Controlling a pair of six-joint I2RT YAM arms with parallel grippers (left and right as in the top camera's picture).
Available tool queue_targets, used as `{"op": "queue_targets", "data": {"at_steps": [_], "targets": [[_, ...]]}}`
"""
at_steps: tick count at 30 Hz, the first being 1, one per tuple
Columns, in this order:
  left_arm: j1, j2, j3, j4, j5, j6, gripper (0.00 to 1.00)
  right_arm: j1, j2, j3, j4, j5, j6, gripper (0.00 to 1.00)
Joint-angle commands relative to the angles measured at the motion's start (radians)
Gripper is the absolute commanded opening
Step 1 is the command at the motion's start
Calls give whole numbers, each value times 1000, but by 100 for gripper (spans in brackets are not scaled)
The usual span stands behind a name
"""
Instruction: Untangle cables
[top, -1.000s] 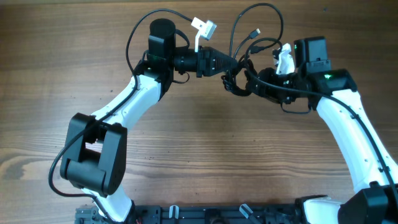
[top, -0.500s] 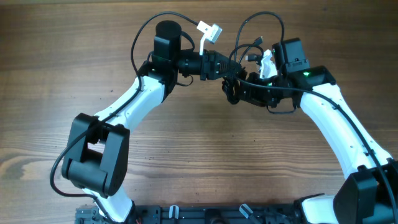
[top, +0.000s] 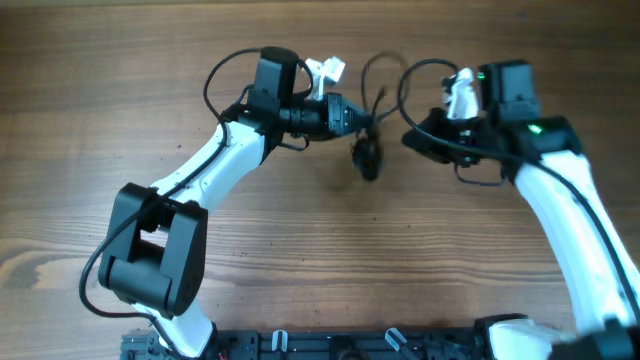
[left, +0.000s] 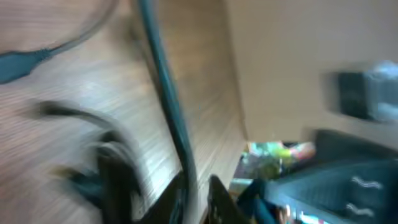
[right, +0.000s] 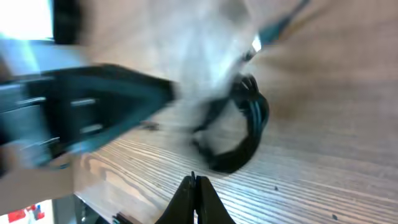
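The cables form a small black bundle (top: 367, 160) that hangs or lies just below my left gripper (top: 358, 122), with a thin blurred loop (top: 372, 70) rising behind it. In the left wrist view my left gripper (left: 198, 194) is slightly open around one cable (left: 168, 93) that runs up between the jaws; a plug end (left: 18, 62) shows at the upper left. My right gripper (top: 412, 140) is to the right of the bundle, apart from it. In the right wrist view it (right: 194, 182) is shut with nothing visible in it, and the coiled bundle (right: 245, 140) lies ahead on the wood.
A white connector (top: 326, 70) sticks out beside the left wrist. The right arm's own thicker black wire (top: 425, 70) loops near its wrist. The bare wooden table (top: 300, 230) lies in front of both arms. Both wrist views are motion-blurred.
My right gripper has pulled away to the right from the bundle. My left gripper has come down, and the bundle now hangs below it, smaller and tighter.
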Motion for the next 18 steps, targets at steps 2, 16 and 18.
{"op": "queue_targets", "data": {"at_steps": [2,16,18], "targets": [[-9,-20,8,-119,-68,7,24,-3,-117,14,2,-22,-29,4],[-102,-5,8,-187,-463,63,37,-4,-106,13,-62,144,-29,50],[-142,18,8,-129,-535,63,40,-4,-100,13,-65,143,-29,50]]}}
